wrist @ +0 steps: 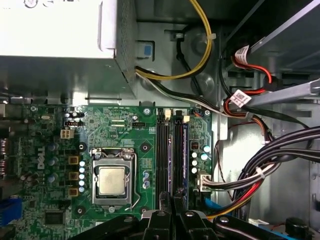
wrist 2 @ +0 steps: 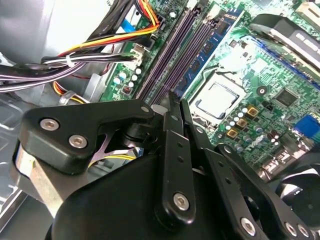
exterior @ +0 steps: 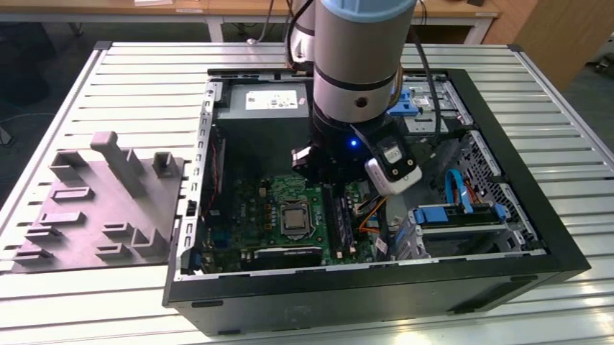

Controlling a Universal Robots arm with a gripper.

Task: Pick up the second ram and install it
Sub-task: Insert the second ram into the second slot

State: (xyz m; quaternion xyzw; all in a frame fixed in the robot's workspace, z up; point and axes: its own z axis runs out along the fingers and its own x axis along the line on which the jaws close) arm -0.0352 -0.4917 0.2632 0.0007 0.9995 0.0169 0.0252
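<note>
Quick status on this one. The arm reaches down into the open computer case [exterior: 384, 287], and the gripper [wrist 2: 176, 100] hangs low over the motherboard [wrist: 125, 135], pretty much dead centre of the exterior view, right over the row of black memory slots [wrist 2: 172, 50]. In both wrist views the fingers [wrist 2: 169, 130] are pressed together with barely a sliver between them, and the tips line up with the slot row. I can't make out a board edge clamped in there, so I wouldn't call it a pinch on anything.

The second ram [wrist 2: 209, 50]: I'm taking it to be the blue-green stick with the small black chips. It stands on edge at the slot row, between the bare black slots and the CPU socket [wrist 2: 216, 99], just beside the fingertip line but not between the tips. Can't swear it isn't the other stick, mind. I can only be sure of one.

The grey fixture tray [exterior: 96, 208], over at the exterior view's left, carries just its own upright blocks as far as I can see. So my read is that the pickup is done and the stick is at least in its slot. Whether it's pushed fully home I can't judge, because the end latches are too small to read.
</note>
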